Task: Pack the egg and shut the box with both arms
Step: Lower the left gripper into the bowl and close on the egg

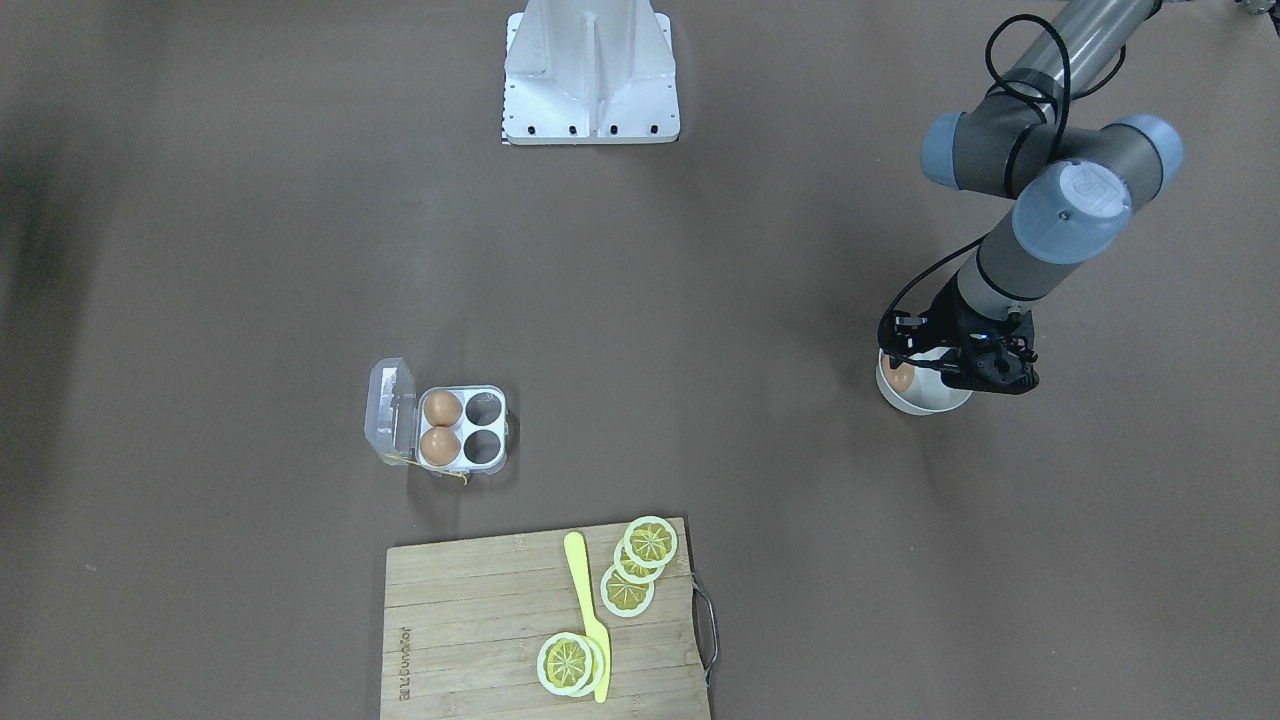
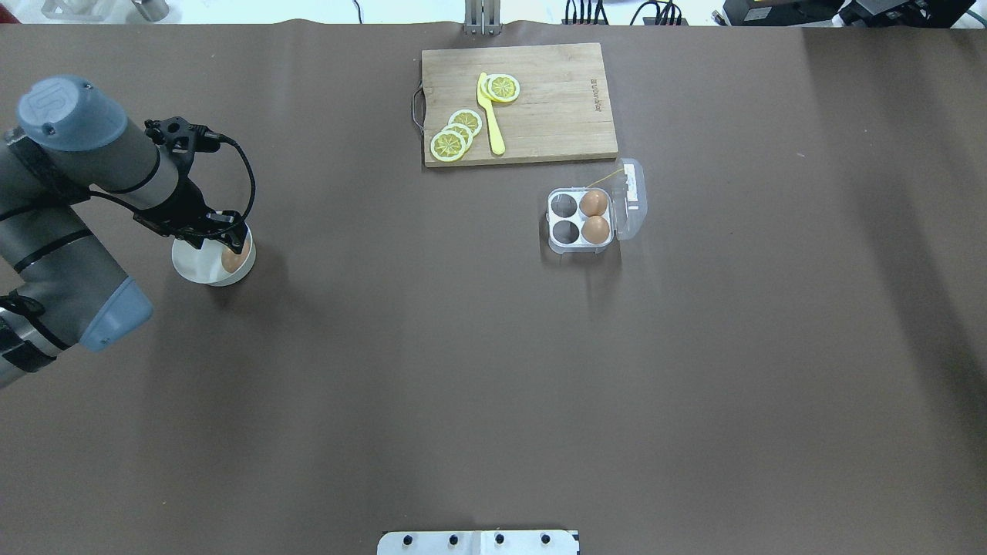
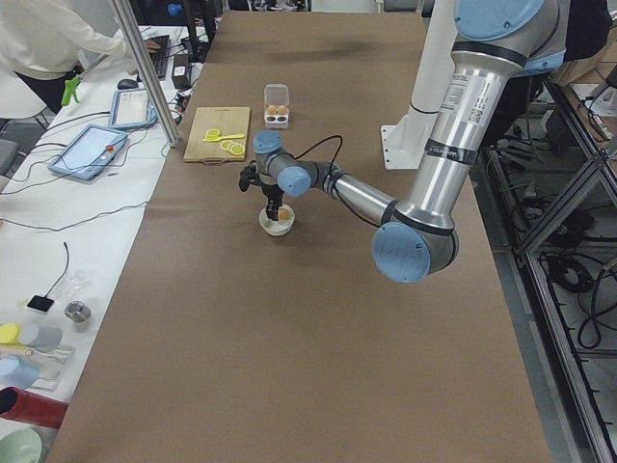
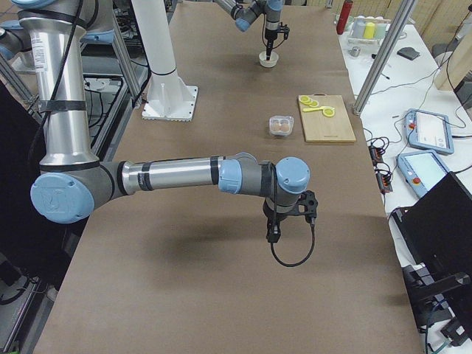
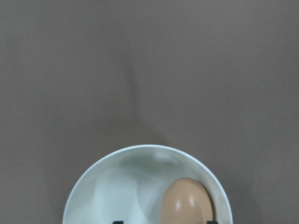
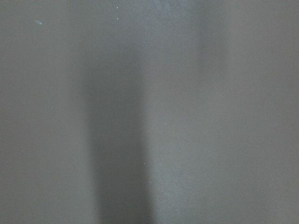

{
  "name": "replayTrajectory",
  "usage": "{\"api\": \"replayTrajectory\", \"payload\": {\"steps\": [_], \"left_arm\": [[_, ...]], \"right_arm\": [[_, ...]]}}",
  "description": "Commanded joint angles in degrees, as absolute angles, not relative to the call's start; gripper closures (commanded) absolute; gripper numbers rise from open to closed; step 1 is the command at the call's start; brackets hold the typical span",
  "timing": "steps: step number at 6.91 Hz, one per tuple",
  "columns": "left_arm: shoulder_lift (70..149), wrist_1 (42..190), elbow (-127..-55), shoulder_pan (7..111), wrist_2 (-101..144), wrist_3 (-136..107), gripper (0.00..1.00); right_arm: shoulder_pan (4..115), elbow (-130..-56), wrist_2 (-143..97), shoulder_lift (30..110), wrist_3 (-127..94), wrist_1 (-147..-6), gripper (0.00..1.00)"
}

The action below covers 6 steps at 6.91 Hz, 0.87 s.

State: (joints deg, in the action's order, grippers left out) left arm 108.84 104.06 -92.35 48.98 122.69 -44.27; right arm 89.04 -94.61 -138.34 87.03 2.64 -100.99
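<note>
A tan egg lies at the right inside of a round white bowl on the table's left. My left gripper hangs just over the bowl, open; two black fingertips show at the wrist view's bottom edge, one on either side of the egg. The clear box stands mid-table with its lid swung open to the right. Two eggs fill its right cells and the left cells are empty. My right gripper shows only in the exterior right view, high over bare table; I cannot tell its state.
A wooden cutting board with lemon slices and a yellow knife lies just behind the box. The white robot base stands at the near edge. A person stands at a side bench beyond the table.
</note>
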Motion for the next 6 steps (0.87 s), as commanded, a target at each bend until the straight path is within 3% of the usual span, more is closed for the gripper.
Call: {"api": "replayTrajectory", "payload": {"steps": [1,6], "left_arm": [[109.1,104.1,-92.0,48.9,122.7,-44.2,0.33],[109.6,105.9,-89.7,47.8,122.7,-44.3,0.32]], "right_arm": [[89.0,-94.5,-138.3,87.1,2.6,-101.0,0.0],[89.1,-94.7,-138.2,87.0,2.6,-101.0,0.0]]}}
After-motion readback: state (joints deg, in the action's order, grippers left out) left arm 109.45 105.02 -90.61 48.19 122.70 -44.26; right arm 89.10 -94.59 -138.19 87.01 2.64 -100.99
